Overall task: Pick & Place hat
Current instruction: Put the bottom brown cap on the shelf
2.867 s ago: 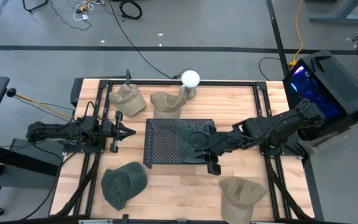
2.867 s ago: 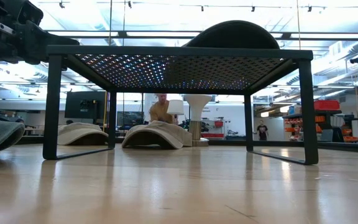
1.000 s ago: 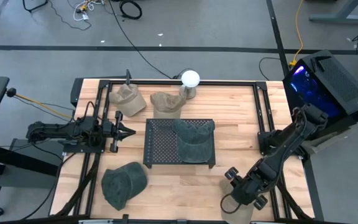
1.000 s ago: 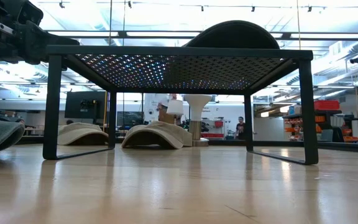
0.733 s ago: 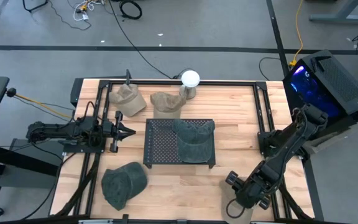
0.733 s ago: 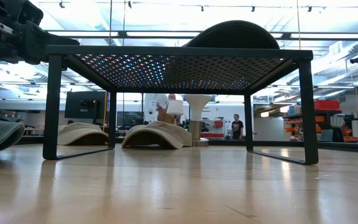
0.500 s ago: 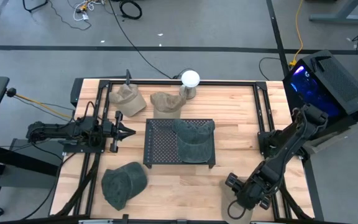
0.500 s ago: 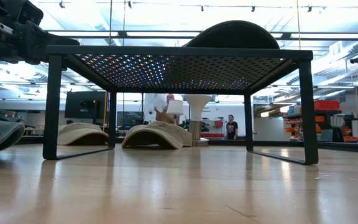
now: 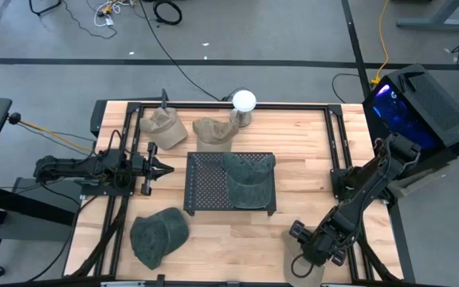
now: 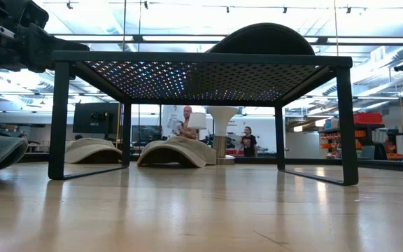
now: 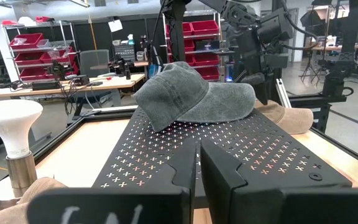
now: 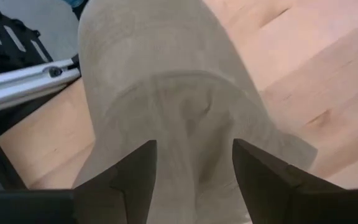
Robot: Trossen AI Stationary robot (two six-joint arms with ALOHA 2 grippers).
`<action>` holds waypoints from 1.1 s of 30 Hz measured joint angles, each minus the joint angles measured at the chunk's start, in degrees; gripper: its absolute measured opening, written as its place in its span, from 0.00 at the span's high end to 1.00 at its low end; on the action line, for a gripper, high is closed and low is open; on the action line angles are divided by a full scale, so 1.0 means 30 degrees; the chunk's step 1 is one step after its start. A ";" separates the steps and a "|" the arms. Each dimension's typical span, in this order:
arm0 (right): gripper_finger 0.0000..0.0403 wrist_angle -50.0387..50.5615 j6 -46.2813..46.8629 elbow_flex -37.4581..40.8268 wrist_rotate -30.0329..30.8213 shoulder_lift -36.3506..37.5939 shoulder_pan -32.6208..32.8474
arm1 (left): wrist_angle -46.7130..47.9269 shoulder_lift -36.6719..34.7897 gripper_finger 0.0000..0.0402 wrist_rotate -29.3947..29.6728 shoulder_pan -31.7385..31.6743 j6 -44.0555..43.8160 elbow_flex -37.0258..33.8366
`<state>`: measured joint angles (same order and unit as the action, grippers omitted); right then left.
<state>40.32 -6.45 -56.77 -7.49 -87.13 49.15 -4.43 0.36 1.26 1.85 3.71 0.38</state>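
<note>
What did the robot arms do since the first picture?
The right gripper let go of the dark green hat on the black rack, swung to the table's near right corner, and now hangs open over the tan hat. The left gripper stayed shut beside the rack.

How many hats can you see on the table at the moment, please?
5: two tan hats at the far edge, a dark hat on the mesh stand, another dark one near-left, and a tan one under the right pincer.
</note>
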 joint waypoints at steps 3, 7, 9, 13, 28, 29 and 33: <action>0.47 -0.0094 -0.0017 0.0019 -0.0059 0.0000 0.0000 | 0.0000 0.0000 0.93 0.0005 0.0000 0.0002 0.0000; 0.47 -0.0218 -0.0068 0.0019 -0.0723 0.0000 -0.0007 | 0.0000 0.0000 0.93 0.0004 0.0000 0.0005 0.0000; 0.47 -0.0251 -0.0085 0.0019 -0.0863 0.0000 0.0000 | 0.0000 0.0000 0.93 -0.0001 0.0000 -0.0003 0.0000; 0.47 -0.0415 -0.0037 0.0081 -0.0860 0.0000 0.0000 | 0.0000 0.0000 0.93 0.0002 0.0000 -0.0003 0.0000; 0.50 -0.0752 0.1505 0.1296 -0.0825 0.0000 -0.0002 | 0.0000 0.0000 0.93 0.0003 0.0000 -0.0003 0.0000; 0.51 -0.0746 0.1563 0.1308 -0.0830 0.0000 -0.0001 | 0.0000 0.0000 0.93 -0.0002 0.0000 0.0005 0.0000; 0.58 -0.0813 0.1651 0.1309 -0.0823 0.0000 -0.0007 | 0.0000 0.0000 0.93 0.0003 0.0000 0.0004 0.0000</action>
<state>37.88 -1.50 -52.84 -9.96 -87.13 49.12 -4.43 0.36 1.28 1.85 3.72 0.38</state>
